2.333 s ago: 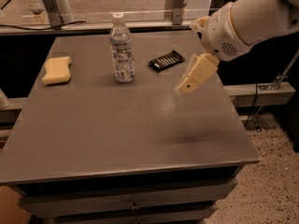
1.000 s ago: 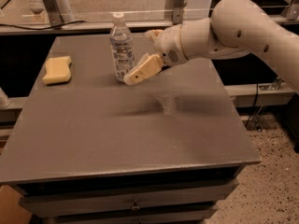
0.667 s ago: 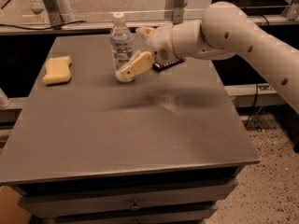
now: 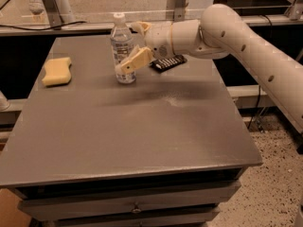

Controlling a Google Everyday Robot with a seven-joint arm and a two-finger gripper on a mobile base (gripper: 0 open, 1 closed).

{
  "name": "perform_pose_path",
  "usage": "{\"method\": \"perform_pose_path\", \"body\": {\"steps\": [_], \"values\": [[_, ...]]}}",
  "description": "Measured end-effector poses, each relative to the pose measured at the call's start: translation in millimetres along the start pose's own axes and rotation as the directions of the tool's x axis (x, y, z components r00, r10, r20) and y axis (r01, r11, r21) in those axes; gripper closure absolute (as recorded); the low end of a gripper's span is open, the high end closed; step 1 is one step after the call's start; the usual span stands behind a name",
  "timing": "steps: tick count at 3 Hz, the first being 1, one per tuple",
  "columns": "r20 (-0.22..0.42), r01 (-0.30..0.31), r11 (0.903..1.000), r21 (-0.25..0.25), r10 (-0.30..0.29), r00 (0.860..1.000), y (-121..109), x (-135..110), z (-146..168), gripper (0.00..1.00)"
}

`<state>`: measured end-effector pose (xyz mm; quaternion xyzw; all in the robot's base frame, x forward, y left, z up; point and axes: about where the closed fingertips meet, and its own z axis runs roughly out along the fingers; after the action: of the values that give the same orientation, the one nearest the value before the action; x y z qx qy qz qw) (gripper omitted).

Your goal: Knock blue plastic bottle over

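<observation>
1. Bottle first: the blue plastic bottle [image 4: 121, 40] stands upright on its base toward the far edge of the grey table [image 4: 142, 141], white cap up, so its long axis is vertical.
2. The gripper [image 4: 135, 59] sits at the bottle's picture-right side. Its tan tip slants down across the lower half of the bottle, touching it or just beside it; I cannot tell which.
3. The gripper is open.
4. The relation that matters is that the bottle lies to the picture's left of the gripper, while the white arm [image 4: 246, 46] reaches in from the right. A sweep leftward would therefore press square across the vertical axis.
5. As a judgement, the tip is low on the bottle's body, so a push there may slide the bottle rather than tip it. Pressing higher up should topple it more readily.
6. On the fall side the yellow sponge [image 4: 57, 71] lies well apart. The black wrapped bar [image 4: 168, 63] lies on the other side, below the wrist.
</observation>
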<state>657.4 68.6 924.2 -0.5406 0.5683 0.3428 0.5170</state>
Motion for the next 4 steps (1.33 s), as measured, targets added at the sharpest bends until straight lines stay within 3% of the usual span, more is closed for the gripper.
{"method": "perform_pose_path", "body": {"steps": [1, 3, 4], "values": [[0.014, 0.02, 0.9967, -0.078, -0.019, 1.0, 17, -3, -5, 0.0], [0.038, 0.021, 0.9716, -0.236, -0.012, 0.999, 80, -21, -30, 0.0], [0.057, 0.036, 0.9604, -0.276, -0.021, 0.998, 107, -37, -51, 0.0]]}}
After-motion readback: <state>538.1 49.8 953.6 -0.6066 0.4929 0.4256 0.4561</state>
